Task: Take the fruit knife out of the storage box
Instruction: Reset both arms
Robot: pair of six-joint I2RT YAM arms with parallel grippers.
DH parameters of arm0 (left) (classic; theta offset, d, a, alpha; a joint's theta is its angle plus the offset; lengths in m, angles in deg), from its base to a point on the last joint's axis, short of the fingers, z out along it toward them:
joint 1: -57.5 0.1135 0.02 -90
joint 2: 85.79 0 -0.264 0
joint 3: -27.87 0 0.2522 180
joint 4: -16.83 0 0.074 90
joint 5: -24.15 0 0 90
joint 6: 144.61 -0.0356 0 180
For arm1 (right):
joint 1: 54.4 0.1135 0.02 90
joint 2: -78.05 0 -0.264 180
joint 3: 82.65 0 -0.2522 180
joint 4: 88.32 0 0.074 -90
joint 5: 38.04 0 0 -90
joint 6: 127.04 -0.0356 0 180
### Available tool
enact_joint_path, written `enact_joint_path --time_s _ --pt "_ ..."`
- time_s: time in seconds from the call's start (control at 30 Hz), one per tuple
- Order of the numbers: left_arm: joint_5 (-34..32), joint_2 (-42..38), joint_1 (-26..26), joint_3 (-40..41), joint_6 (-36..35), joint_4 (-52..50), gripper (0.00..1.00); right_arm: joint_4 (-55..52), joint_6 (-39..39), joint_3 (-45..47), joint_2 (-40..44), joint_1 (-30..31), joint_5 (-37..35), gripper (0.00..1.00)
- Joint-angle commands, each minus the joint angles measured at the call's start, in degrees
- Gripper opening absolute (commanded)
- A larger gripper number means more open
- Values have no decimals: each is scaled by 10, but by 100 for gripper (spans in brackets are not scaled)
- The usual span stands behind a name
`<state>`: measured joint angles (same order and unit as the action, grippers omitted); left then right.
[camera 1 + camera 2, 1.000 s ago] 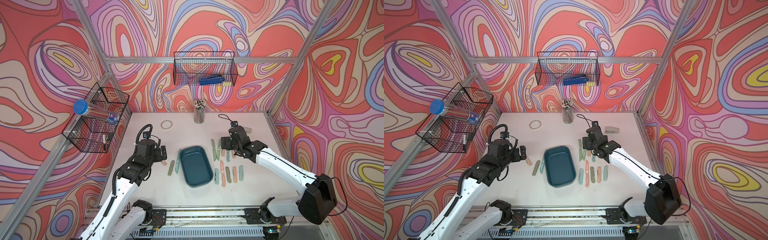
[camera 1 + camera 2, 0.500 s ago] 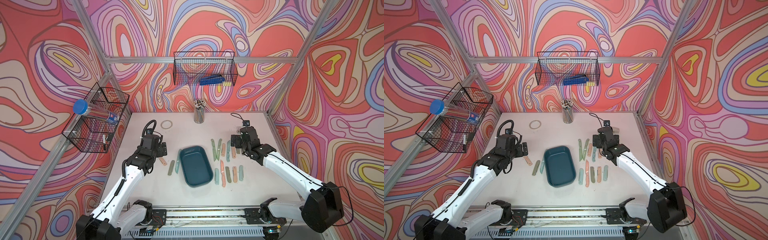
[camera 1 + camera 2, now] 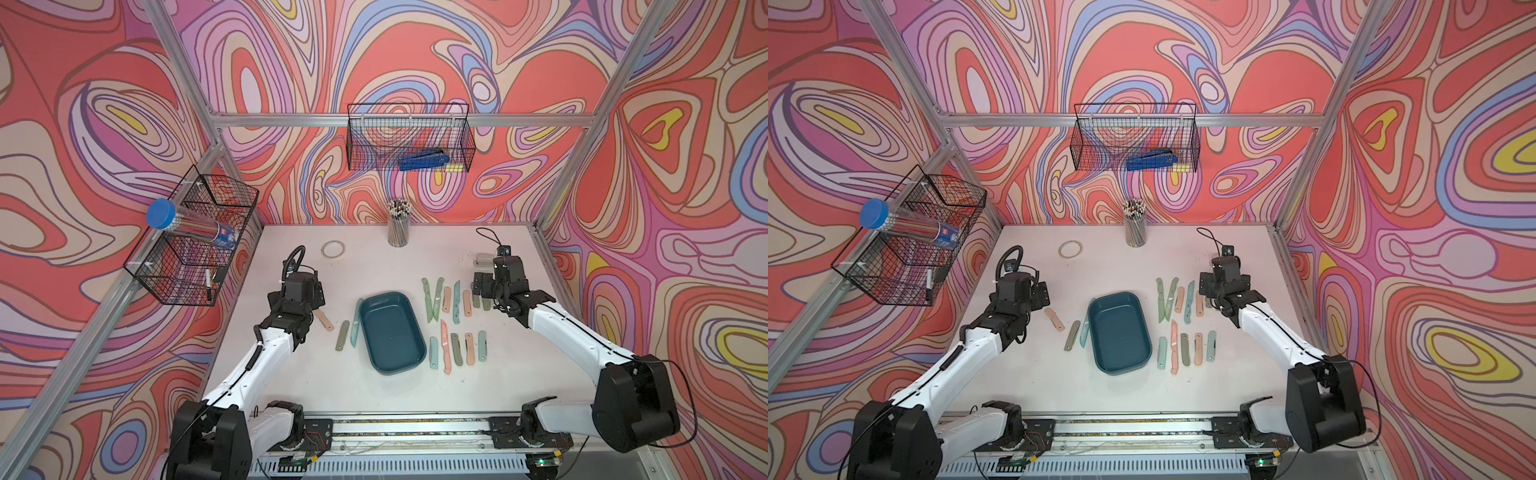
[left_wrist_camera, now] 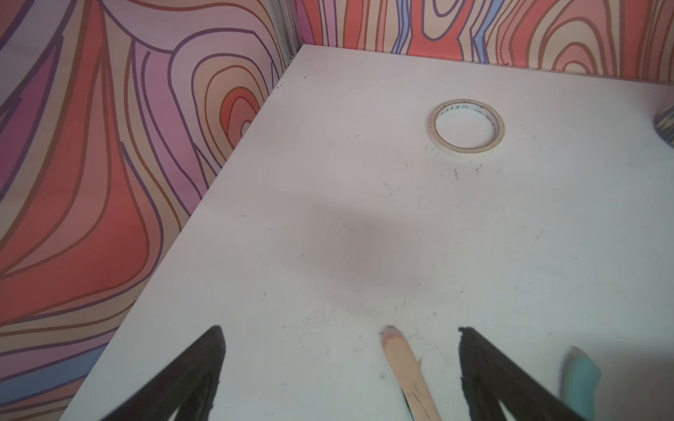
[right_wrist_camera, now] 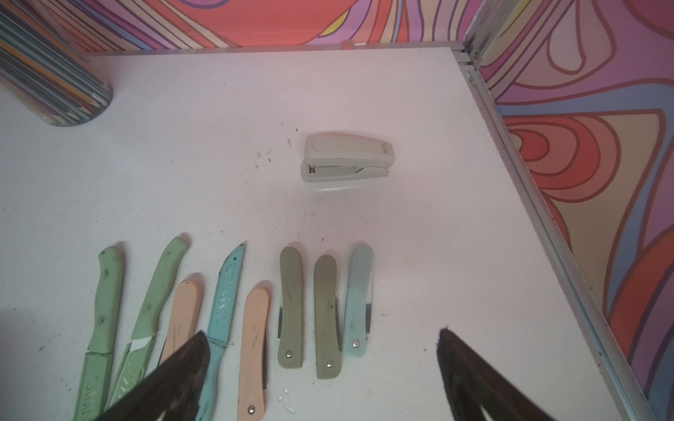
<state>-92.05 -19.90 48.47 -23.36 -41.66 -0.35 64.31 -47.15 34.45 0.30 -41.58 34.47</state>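
We see the dark teal storage box (image 3: 390,332) flat at mid-frame, pastel fruit knives (image 3: 445,349) lying outside it on both sides.

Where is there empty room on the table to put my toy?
Bare table runs between the storage box and the front rail, and between the tape ring and pencil cup. Right of the box the knives crowd together.
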Motion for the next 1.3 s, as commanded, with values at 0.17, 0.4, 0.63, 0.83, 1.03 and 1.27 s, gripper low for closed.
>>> enact_joint_path --time_s 0.17,0.4,0.63,0.83,1.03,1.27 --pt "-12 100 16 84 -91 315 100 71 -11 29 -42 -17 65 98" --pt "30 145 57 138 -76 444 100 152 11 92 -8 -17 71 98" --pt "165 209 80 145 -99 506 100 159 27 99 -12 -17 56 98" --pt "210 226 79 154 -117 537 100 221 75 123 -20 -21 -18 98" --pt "209 223 79 156 -115 536 100 439 90 204 -37 -57 -21 98" --pt "209 222 79 158 -116 539 100 570 106 195 -133 -58 2 98"
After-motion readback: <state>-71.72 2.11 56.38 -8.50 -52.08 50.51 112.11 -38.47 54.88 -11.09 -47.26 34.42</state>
